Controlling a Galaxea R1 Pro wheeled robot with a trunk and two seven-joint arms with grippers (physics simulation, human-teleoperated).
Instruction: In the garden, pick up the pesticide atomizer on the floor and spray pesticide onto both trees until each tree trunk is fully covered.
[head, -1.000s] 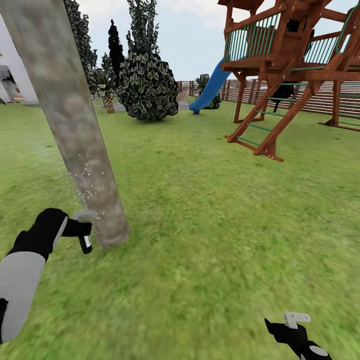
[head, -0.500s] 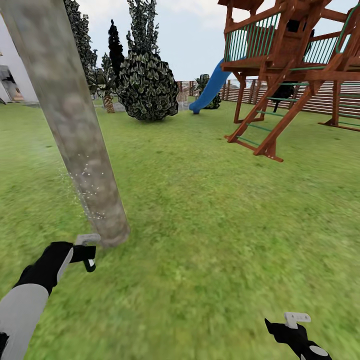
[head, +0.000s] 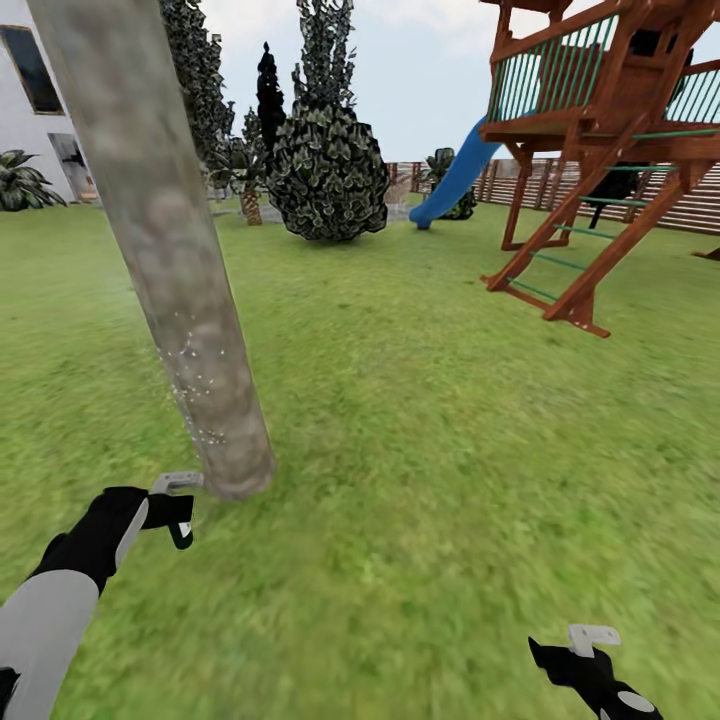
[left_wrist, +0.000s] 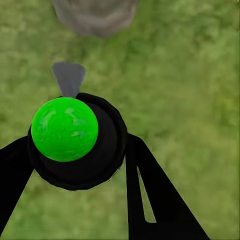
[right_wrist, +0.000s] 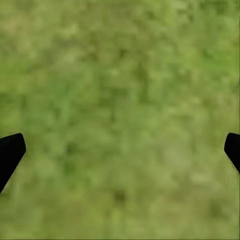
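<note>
- Grey-brown, blotchy bark marks the tree trunk (head: 165, 250) in the head view, where white specks are dotted low on it. The pesticide atomizer (head: 176, 505) is held just beside the trunk's base by the left gripper (head: 160, 508), its light grey trigger head turned towards the bark. The right gripper (head: 585, 655) hangs low over the grass (head: 450, 420), well apart; its jaw state cannot be told here.
- Black fingers are seen in the left wrist view clamped on either side of the atomizer's round black body (left_wrist: 80, 145), with the green spot (left_wrist: 64, 129) facing the camera. The bottle is judged light, rigid and smooth, so the body is best gripped at mid-height.
- Green lawn is shown in the right wrist view, with two fingertips (right_wrist: 9, 152) spread wide and nothing held.
</note>
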